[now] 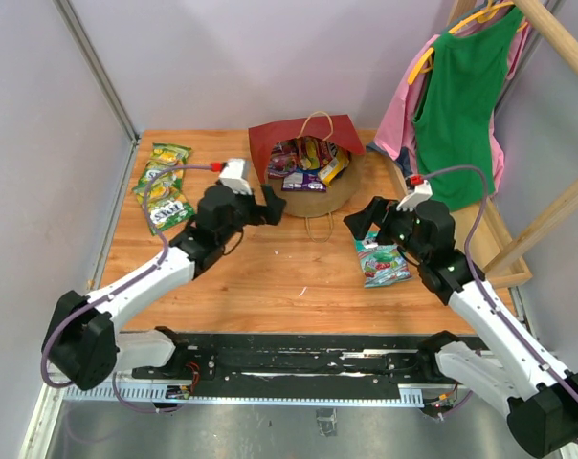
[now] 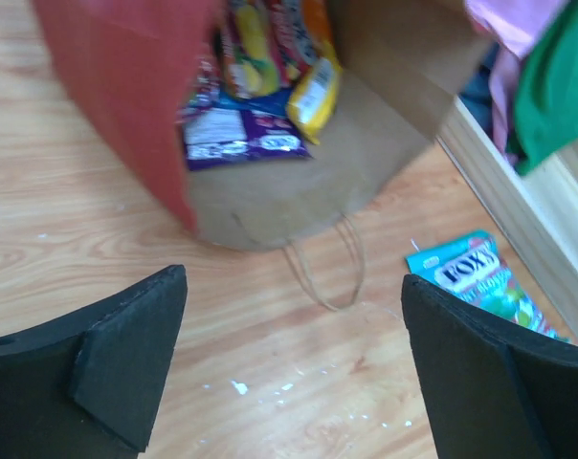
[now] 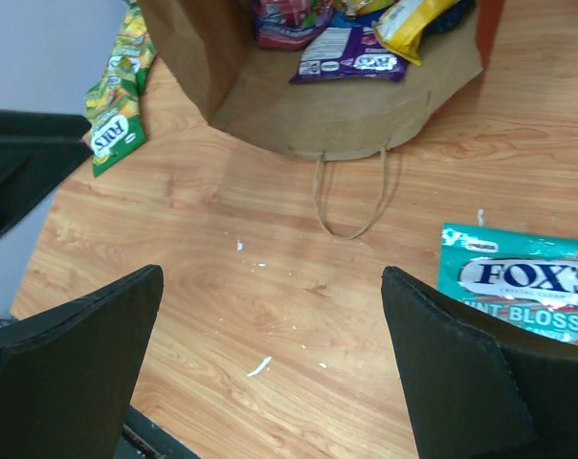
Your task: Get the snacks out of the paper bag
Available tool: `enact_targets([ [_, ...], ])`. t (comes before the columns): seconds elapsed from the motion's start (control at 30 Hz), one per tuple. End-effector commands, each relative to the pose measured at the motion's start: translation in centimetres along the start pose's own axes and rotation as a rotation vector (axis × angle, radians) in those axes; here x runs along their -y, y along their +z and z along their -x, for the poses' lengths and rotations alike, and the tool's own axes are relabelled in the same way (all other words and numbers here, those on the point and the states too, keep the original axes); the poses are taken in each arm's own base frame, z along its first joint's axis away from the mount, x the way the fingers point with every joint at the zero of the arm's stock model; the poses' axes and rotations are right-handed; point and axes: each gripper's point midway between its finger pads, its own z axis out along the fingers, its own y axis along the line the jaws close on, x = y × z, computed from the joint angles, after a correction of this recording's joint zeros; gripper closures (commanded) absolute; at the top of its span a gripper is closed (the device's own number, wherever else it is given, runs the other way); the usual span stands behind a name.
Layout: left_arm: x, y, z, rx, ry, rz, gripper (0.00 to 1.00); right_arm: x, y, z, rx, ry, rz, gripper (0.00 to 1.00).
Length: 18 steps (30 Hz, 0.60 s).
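The red paper shopping bag (image 1: 313,203), brown kraft inside, lies on its side at the middle of the wooden table's (image 1: 270,282) far edge. Its mouth is turned toward the near edge, and one thin beige loop handle (image 1: 318,228) lies flat on the boards in front of it. Inside the mouth sits a jumble of glossy packets (image 1: 306,158). A purple packet (image 1: 303,182) lies foremost on the kraft, with a yellow-orange packet (image 1: 333,167) just beside it.

Three green-yellow packets (image 1: 165,186) lie in a row near the far left corner, well apart from the bag. A teal-and-white packet (image 1: 385,266) lies flat toward the right edge.

The left gripper (image 1: 253,208) hangs close before the bag's left side, jaws spread wide, holding nothing. The right gripper (image 1: 375,222) hovers by the far end of the teal-and-white packet, jaws likewise wide apart and empty.

A green top (image 1: 461,105) and a pink garment (image 1: 396,124) hang beyond the right edge.
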Motion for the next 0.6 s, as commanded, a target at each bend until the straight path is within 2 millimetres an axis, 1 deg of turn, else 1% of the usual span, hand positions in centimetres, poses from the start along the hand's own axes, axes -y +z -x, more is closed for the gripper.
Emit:
enact_targets([
  [0.0,5.1,1.1,-0.8,0.018,0.218,-0.043,0.01,1.6,-1.1,1.3,0.031,-0.070,-0.061,0.02],
  [0.03,5.8,1.7,-1.4,-0.002,0.268,-0.031,0.00,2.1,-1.3,1.3,0.038,-0.071,-0.072,0.02],
  [0.07,6.3,2.5,-2.4,-0.031,0.308,-0.012,0.00,2.6,-1.6,1.4,0.044,-0.069,-0.083,0.02],
  [0.13,7.3,4.2,-3.7,-0.068,0.360,0.007,0.00,3.4,-2.0,1.3,0.048,-0.063,-0.100,0.02],
  [0.2,8.2,5.8,-4.5,-0.078,0.386,0.020,0.01,4.2,-2.3,1.2,0.043,-0.053,-0.116,0.02],
  [0.23,8.7,6.7,-4.3,-0.073,0.387,0.017,0.01,4.6,-2.5,1.1,0.042,-0.048,-0.123,0.02],
  [0.3,9.1,8.5,-4.7,-0.074,0.397,0.032,0.01,5.1,-2.9,1.2,0.048,-0.042,-0.136,0.02],
  [0.37,9.6,10.3,-5.5,-0.101,0.430,0.033,0.03,5.5,-3.3,1.2,0.056,-0.040,-0.148,0.02],
  [0.47,10.3,13.0,-7.6,-0.157,0.460,0.015,0.08,6.0,-3.9,1.3,0.067,-0.055,-0.172,0.02],
  [0.5,10.2,13.8,-8.4,-0.175,0.456,0.010,0.09,6.1,-3.9,1.3,0.067,-0.061,-0.178,0.02],
  [0.53,9.9,14.8,-9.6,-0.207,0.451,0.011,0.10,6.1,-4.0,1.3,0.068,-0.068,-0.178,0.02],
  [0.57,9.7,15.6,-10.2,-0.232,0.432,0.004,0.12,6.2,-4.0,1.3,0.068,-0.071,-0.179,0.02],
])
